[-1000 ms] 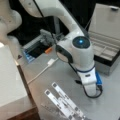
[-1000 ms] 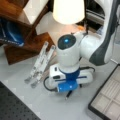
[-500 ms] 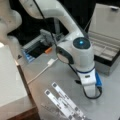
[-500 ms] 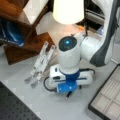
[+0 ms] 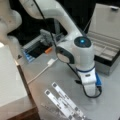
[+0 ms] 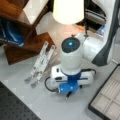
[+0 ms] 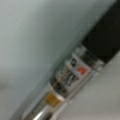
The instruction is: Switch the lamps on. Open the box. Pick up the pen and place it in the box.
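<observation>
The wrist view is filled by the pen (image 7: 75,72), lying diagonally on the grey table with a black upper part, a clear labelled middle and a silvery lower end. My gripper (image 5: 91,93) is down at the table, with the wrist pointing straight down; in both front views the white and blue hand (image 6: 68,92) covers the fingers and most of the pen. The box (image 5: 107,47) stands open at a front view's right, its lid (image 5: 110,22) raised and pale compartments (image 6: 107,100) showing. A lit lamp shade (image 6: 68,11) glows behind the arm.
Two long flat white bars (image 5: 63,100) lie on the table just beside the hand, also seen as white bars (image 6: 40,63). A white cable (image 5: 42,71) runs past them. A wooden stand (image 6: 27,45) and a black perforated mat (image 6: 15,107) flank the work area.
</observation>
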